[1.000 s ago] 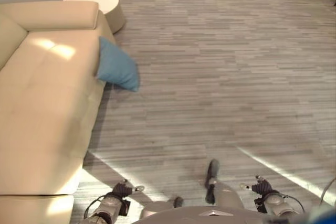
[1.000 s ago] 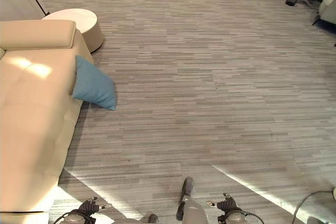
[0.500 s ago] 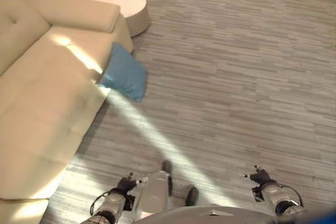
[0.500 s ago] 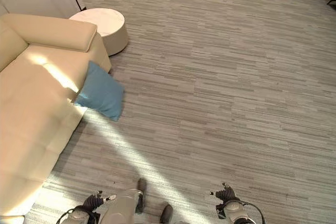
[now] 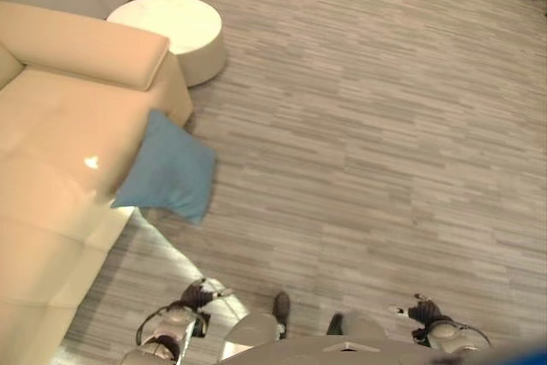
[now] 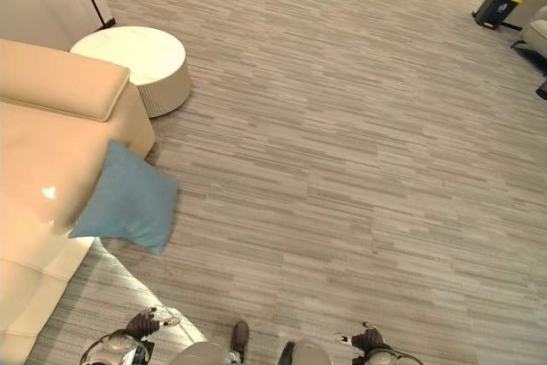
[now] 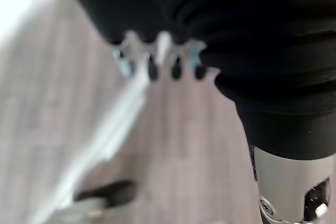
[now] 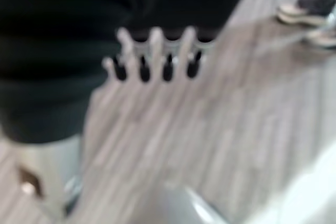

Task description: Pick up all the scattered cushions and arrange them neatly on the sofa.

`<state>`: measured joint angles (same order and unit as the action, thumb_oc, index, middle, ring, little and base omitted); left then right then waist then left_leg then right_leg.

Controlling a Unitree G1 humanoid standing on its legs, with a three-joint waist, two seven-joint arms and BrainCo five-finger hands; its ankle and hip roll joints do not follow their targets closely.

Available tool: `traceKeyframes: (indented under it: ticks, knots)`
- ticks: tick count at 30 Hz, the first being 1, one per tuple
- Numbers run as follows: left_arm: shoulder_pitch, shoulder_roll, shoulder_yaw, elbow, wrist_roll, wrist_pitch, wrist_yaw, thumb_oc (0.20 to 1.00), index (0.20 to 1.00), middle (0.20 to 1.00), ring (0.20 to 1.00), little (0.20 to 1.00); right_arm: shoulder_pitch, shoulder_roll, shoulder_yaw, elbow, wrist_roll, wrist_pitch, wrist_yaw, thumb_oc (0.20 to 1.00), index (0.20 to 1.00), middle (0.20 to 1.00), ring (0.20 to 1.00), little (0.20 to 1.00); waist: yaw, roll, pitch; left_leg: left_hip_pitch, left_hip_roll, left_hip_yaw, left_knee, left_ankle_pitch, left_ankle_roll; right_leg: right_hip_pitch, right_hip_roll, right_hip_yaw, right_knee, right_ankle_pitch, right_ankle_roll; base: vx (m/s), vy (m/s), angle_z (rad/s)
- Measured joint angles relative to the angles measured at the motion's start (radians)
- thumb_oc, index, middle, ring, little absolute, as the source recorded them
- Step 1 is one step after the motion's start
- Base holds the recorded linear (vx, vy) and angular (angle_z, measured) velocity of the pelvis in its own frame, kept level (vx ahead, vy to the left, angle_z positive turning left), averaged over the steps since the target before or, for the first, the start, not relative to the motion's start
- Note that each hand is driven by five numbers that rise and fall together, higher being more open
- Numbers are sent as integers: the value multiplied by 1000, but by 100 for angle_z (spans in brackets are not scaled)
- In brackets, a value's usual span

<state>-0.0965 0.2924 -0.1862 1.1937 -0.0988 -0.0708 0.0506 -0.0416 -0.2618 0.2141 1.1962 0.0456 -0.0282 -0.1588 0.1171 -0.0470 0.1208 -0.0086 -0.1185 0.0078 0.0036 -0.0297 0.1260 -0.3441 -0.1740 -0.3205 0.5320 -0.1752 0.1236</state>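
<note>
Both hands hang low with nothing in them, left hand (image 5: 198, 295) and right hand (image 5: 420, 310), fingers loosely straight over the wood-look floor (image 5: 385, 151). Blue cushion (image 5: 167, 167) leans against the beige sofa's (image 5: 60, 151) front edge, near its arm-end corner, round white side table (image 5: 175, 32) beyond.

A single blue cushion (image 5: 167, 181), square and plump, is seen propped at a slant against the front edge of the beige sofa (image 5: 60, 168), near the armrest end, its lower corner resting on the floor.
</note>
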Motion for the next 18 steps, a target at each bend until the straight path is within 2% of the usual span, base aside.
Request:
traceKeyframes:
  ticks: [1, 2, 3, 4, 6, 7, 8, 9, 10, 11, 12, 13, 14, 15, 16, 18]
  knots:
    - [-4, -12, -1, 9, 0, -1, 1, 1000, 1000, 1000, 1000, 1000, 0, 0, 0, -6, 1, 0, 0, 1000, 1000, 1000, 1000, 1000, 4, 10, 1, 26, -15, -43, 0, -13, -13, -27, 15, 17, -111, 29, 0, 498, -164, 69]
    - [-7, -12, 3, 30, 0, -1, 2, 1000, 1000, 1000, 1000, 1000, -1, -2, -1, -17, 2, -1, 0, 1000, 1000, 1000, 1000, 1000, -6, 8, -5, 33, -13, -79, 1, -30, -25, -19, 55, 60, -283, 52, -5, 363, -117, 82]
    - [-20, -20, 9, 55, 0, 2, 1, 1000, 1000, 1000, 1000, 1000, 1, -4, -1, -23, 2, -2, -1, 1000, 1000, 1000, 1000, 1000, -26, 13, -3, 43, -9, -127, 1, -39, -15, 13, 99, 115, -459, 83, -7, 361, -118, 125]
    - [-33, -28, 9, 67, 0, 2, 1, 1000, 1000, 1000, 1000, 1000, 2, -3, -2, -19, 2, 1, 0, 1000, 1000, 1000, 1000, 1000, -35, 22, 5, 54, -9, -176, -3, -45, -21, 14, 128, 163, -566, 123, 1, 315, -118, 148]
    - [-21, -40, 10, 69, 0, 1, 0, 1000, 1000, 1000, 1000, 1000, 1, -3, -6, -18, 2, 2, 0, 1000, 1000, 1000, 1000, 1000, -50, 17, 14, 99, -10, -248, -3, -63, -27, 9, 147, 198, -587, 209, -24, 326, -139, 153]
    - [-1, -42, 9, 70, 1, 1, 1, 1000, 1000, 1000, 1000, 1000, 4, -2, -5, -12, 2, 1, 0, 1000, 1000, 1000, 1000, 1000, -52, 8, 11, 135, -22, -247, -3, -70, -39, 29, 145, 196, -577, 236, -43, 345, -161, 152]
    - [20, -41, 8, 69, 1, 0, 1, 1000, 1000, 1000, 1000, 1000, 10, -2, -6, 7, 2, 0, 1, 1000, 1000, 1000, 1000, 1000, -51, -16, 1, 184, -42, -237, -2, -91, -63, 74, 127, 194, -551, 243, -62, 298, -183, 133]
    - [48, -51, 7, 68, 1, 0, 1, 1000, 1000, 1000, 1000, 1000, 9, -11, -12, 24, 2, 0, 0, 1000, 1000, 1000, 1000, 1000, -48, -3, -8, 211, -29, -241, 4, -123, -78, 87, 129, 196, -521, 311, -117, 211, -176, 112]
    - [61, -57, 7, 67, 1, -1, 0, 1000, 1000, 1000, 1000, 1000, 6, -17, -14, 27, 2, -1, 0, 1000, 1000, 1000, 1000, 1000, -37, 9, -16, 215, -11, -240, 37, -146, -102, 96, 137, 180, -489, 319, -134, 158, -182, 96]
    - [71, -57, 8, 67, 0, -1, 0, 1000, 1000, 1000, 1000, 1000, 2, -16, -23, 25, 5, -2, 0, 1000, 1000, 1000, 1000, 1000, -30, 10, -18, 177, -8, -228, 128, -152, -114, 126, 138, 147, -506, 309, -149, 116, -168, 96]
    - [72, -56, 10, 65, 0, -1, 0, 1000, 1000, 1000, 1000, 1000, -6, -17, -26, 16, 11, -4, -1, 1000, 1000, 1000, 1000, 1000, -15, 3, -15, 99, -13, -187, 285, -158, -126, 159, 136, 116, -546, 309, -166, 102, -159, 102]
    - [64, -54, 12, 59, 0, -1, 0, 1000, 1000, 1000, 1000, 1000, -22, -17, -25, 14, 12, -13, 0, 1000, 1000, 1000, 1000, 1000, -6, -18, -4, -24, -7, -110, 498, -169, -147, 178, 134, 102, -565, 306, -210, 118, -149, 82]
    - [65, -48, 13, 59, 0, -1, 0, 1000, 1000, 1000, 1000, 1000, -46, -15, -25, 14, 18, -20, -1, 1000, 1000, 1000, 1000, 1000, 10, -26, 1, -121, 33, -37, 631, -173, -141, 188, 146, 87, -567, 282, -240, 151, -137, 57]
    - [68, -42, 13, 59, -1, 0, 0, 1000, 1000, 1000, 1000, 1000, -61, -12, -23, 10, 22, -24, -1, 1000, 1000, 1000, 1000, 1000, 13, -37, 7, -170, 73, 11, 659, -174, -139, 203, 155, 71, -569, 264, -261, 189, -102, 38]
    - [65, -33, 38, 59, -17, 0, 2, 1000, 1000, 1000, 1000, 1000, -72, -7, -17, 10, 23, -24, -1, 1000, 1000, 1000, 1000, 1000, 10, -56, 20, -203, 126, 70, 630, -174, -138, 236, 162, 40, -588, 252, -263, 207, -56, 57]
    - [49, -6, 36, 46, -29, 1, 1, 1000, 1000, 1000, 1000, 1000, -70, -2, -16, 20, 23, -21, -2, 1000, 1000, 1000, 1000, 1000, 5, -82, 41, -234, 180, 138, 479, -169, -141, 292, 176, 0, -622, 225, -236, 260, -19, 63]
